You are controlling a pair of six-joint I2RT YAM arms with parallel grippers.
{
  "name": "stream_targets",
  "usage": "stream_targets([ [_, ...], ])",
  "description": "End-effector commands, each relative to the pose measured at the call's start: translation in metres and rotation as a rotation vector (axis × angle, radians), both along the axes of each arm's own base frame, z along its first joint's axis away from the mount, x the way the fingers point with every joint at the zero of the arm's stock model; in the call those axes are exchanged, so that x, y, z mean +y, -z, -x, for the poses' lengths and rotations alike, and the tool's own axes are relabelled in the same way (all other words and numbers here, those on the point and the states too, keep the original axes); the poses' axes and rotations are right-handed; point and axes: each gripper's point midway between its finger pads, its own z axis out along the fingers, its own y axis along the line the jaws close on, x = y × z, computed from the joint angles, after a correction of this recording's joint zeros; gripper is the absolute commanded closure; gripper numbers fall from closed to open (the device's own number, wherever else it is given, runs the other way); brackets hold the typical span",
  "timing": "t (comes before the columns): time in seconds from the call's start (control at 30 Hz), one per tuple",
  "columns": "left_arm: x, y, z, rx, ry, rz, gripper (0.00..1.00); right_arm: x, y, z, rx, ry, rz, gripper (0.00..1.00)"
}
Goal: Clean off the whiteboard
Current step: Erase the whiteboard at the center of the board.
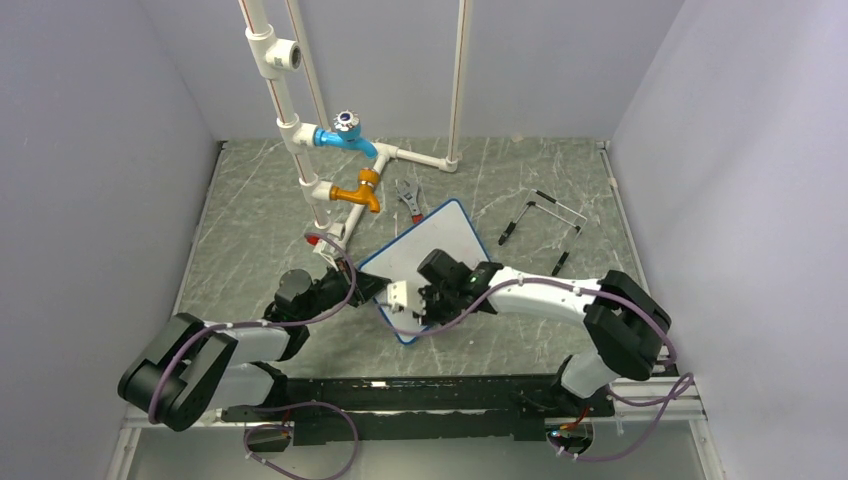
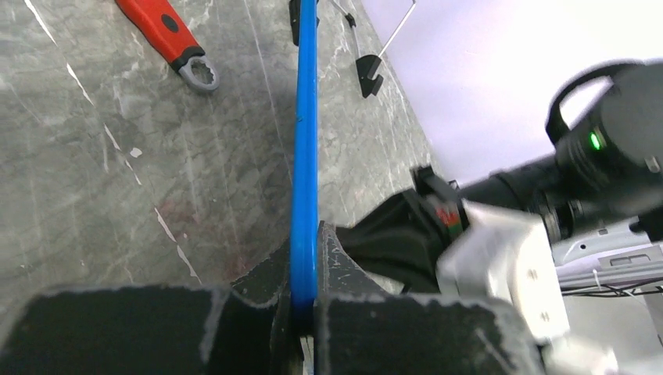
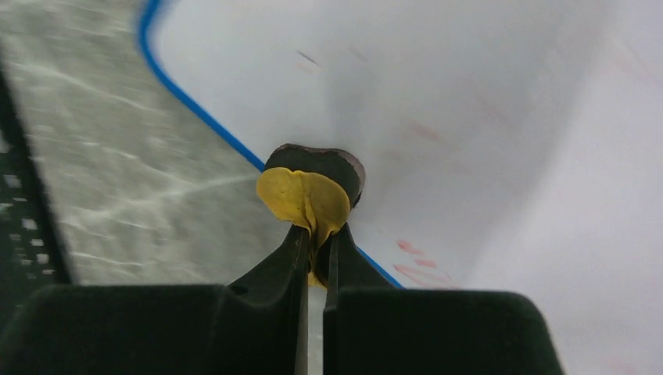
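At mid-table, between the two arms: one whiteboard (image 1: 445, 235), blue-framed, set cornerwise to the table (image 1: 250, 220) edge. It is tipped up, not lying flat.

- Left gripper (image 2: 303, 262): jaws closed on the board's blue frame, pinching its near-left edge to steady it.
- Right gripper (image 3: 317, 238): jaws clamped on a yellow wad (image 3: 305, 199) backed by a dark pad (image 3: 317, 160). The pad presses against the white face, close to the frame.
- Red smears (image 3: 410, 250): faint, beside the pad near the blue edge, with paler traces further up the face. Most of the surface reads white.
- Step in hand, by my reckoning: wiping, well along, the near edge unfinished.
- Next move calls for: sliding the pad sideways over the smears under steady pressure, with the left grip firm so that the board does not skid.
- Also present: red-handled wrench (image 2: 168, 35); pipe rig with taps (image 1: 345, 135).
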Motion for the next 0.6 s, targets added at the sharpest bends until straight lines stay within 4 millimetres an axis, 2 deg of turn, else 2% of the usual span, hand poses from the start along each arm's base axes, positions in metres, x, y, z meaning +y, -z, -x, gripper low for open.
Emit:
stream_targets([
  [0.0,-0.013,-0.057,0.007,-0.155,0.089,0.118,1.00,-0.019,-0.022,-0.066,-0.110,0.255,-0.077,1.00],
  [0.1,-0.014,-0.058,0.007,-0.154,0.098,0.125,1.00,-0.034,-0.027,-0.086,-0.145,0.351,-0.086,1.00],
  [0.17,-0.016,-0.059,0.007,-0.156,0.107,0.134,1.00,-0.035,-0.024,-0.082,-0.130,0.334,-0.077,1.00],
  [0.27,-0.016,-0.059,0.008,-0.153,0.110,0.143,1.00,-0.026,-0.015,-0.060,-0.070,0.236,-0.058,1.00],
  [0.43,-0.014,-0.057,0.008,-0.151,0.099,0.129,1.00,-0.005,0.000,0.002,0.019,-0.044,-0.005,1.00],
  [0.5,-0.014,-0.057,0.007,-0.152,0.096,0.123,1.00,-0.003,0.004,0.013,0.040,-0.089,0.013,1.00],
  [0.57,-0.014,-0.057,0.007,-0.153,0.097,0.117,1.00,0.000,0.004,0.010,0.028,-0.071,0.012,1.00],
])
